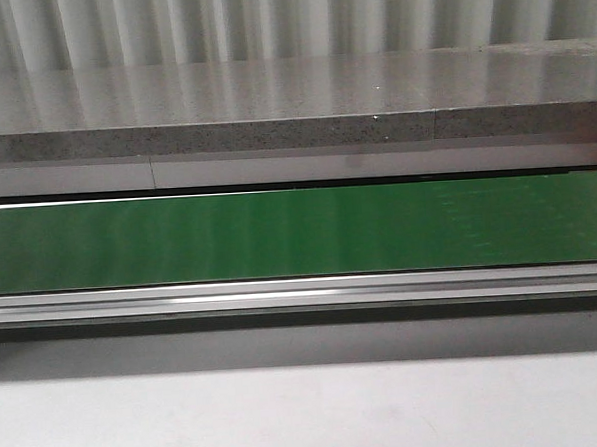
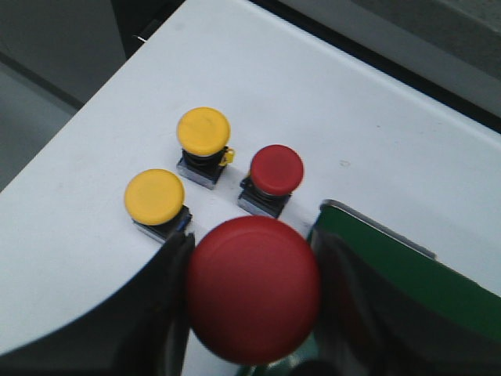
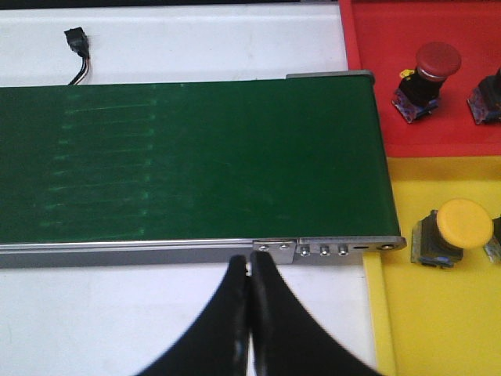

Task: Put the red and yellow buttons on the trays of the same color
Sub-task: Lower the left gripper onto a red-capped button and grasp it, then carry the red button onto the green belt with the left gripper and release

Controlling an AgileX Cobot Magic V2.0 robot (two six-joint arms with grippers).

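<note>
Clamping only the domed cap of a red button (image 2: pixel 252 288) beside the green conveyor belt (image 2: pixel 407 274), the left fingers (image 2: pixel 168 298) could let it slip, while the right fingers (image 3: pixel 250 313) sit clenched empty.

Belt (image 1: pixel 299 233): we see a green conveyor band running left to right across the front view, nothing on it
Rail (image 1: pixel 302 293): a metal strip along the belt's near edge
Table (image 1: pixel 308 413): white, in front of the rail
Ledge (image 1: pixel 292 104): grey speckled shelf behind the belt
Cable (image 3: pixel 76 47): small black plug on white, beyond the belt's far edge
</note>
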